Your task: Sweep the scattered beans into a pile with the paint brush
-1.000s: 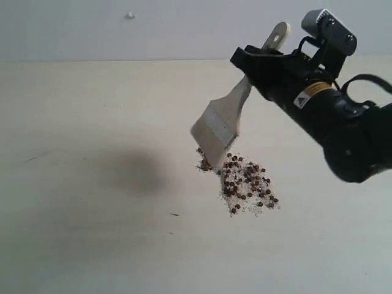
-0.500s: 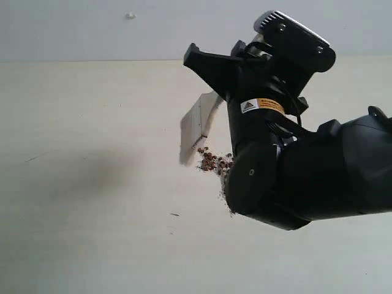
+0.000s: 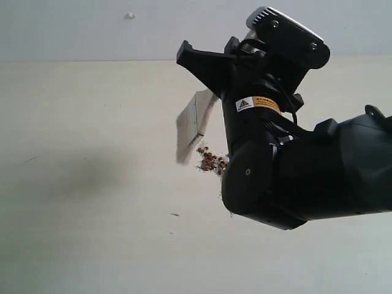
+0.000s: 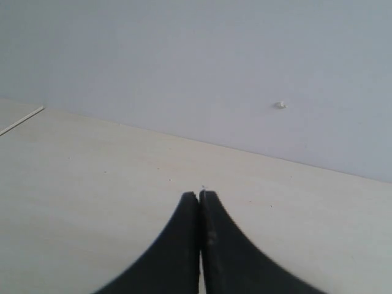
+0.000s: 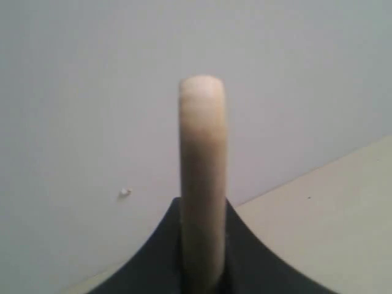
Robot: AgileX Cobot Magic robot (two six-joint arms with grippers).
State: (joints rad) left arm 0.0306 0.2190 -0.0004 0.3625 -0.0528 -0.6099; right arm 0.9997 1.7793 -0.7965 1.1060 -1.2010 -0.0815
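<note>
My right gripper [image 3: 205, 66] is shut on the light wooden handle of the paint brush [image 3: 192, 122], which hangs with its pale bristles pointing down at the table. The bristle tips are just left of the beans [image 3: 211, 162]. These small brown beans with whitish crumbs form the left edge of the pile, and my right arm hides the rest of it. In the right wrist view the handle [image 5: 202, 153] stands up between the jaws of the right gripper [image 5: 202, 205]. My left gripper [image 4: 199, 196] is shut and empty over bare table, and it is out of the exterior view.
The pale table [image 3: 92, 184] runs back to a grey wall with a small white speck [image 3: 130, 15]. A short dark mark [image 3: 174, 214] lies on the table in front of the beans. My bulky right arm [image 3: 294, 177] fills the right of the exterior view.
My right arm has swung forward in front of the camera and now covers most of the pile. The brush has turned nearly edge-on and shifted left and a little up.
</note>
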